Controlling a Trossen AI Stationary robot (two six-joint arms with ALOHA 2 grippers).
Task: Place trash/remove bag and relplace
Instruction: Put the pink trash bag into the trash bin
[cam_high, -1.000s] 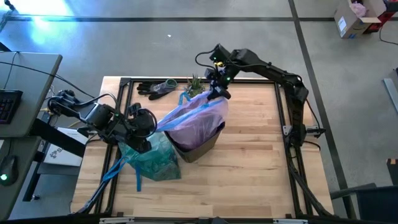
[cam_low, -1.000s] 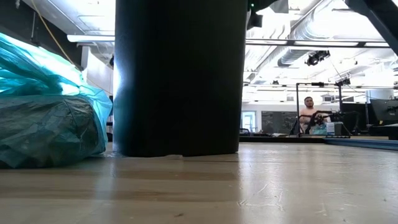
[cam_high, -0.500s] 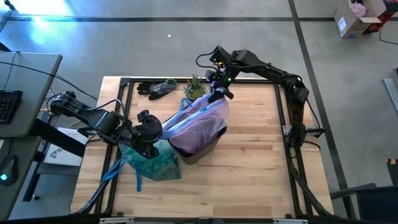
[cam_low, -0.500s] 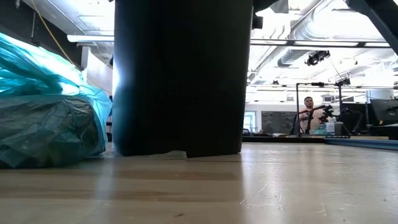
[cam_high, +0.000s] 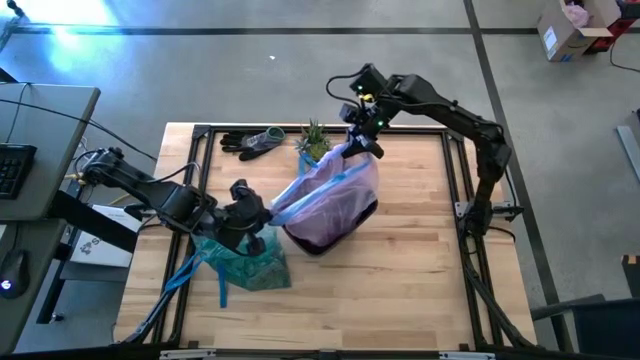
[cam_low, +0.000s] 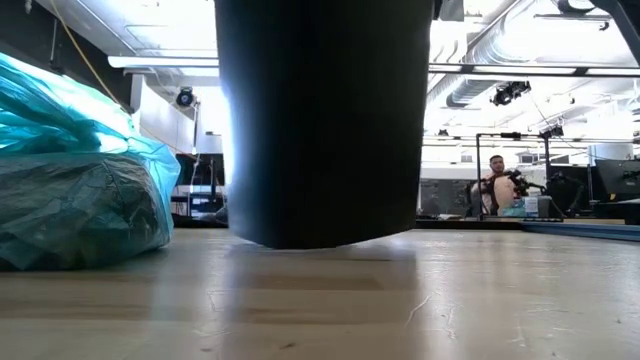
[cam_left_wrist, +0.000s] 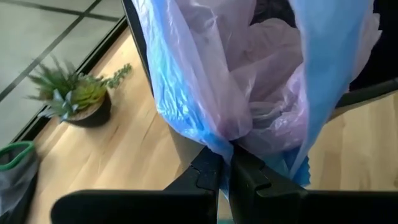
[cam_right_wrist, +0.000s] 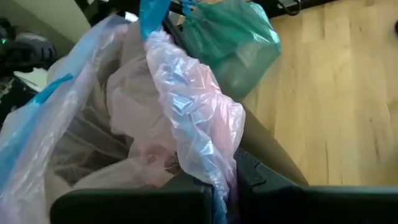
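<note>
Two pincers are clenched on the pale pink bag (cam_high: 330, 195) lining the dark bin (cam_low: 325, 120), lifted off the bench (cam_high: 400, 270): left pincer (cam_high: 262, 213) at nine o'clock, right pincer (cam_high: 358, 147) at twelve. The teal bag (cam_high: 245, 255) lies at seven o'clock.

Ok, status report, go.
Left end effector shut on pink bag rim; right end effector shut on opposite rim. Bin lifted off table. Teal bag lies beside, untouched.

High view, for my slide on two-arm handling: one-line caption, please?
Both grippers, left and right, pinch the pink bag stretched over the dark bin; teal bag lies alongside.
</note>
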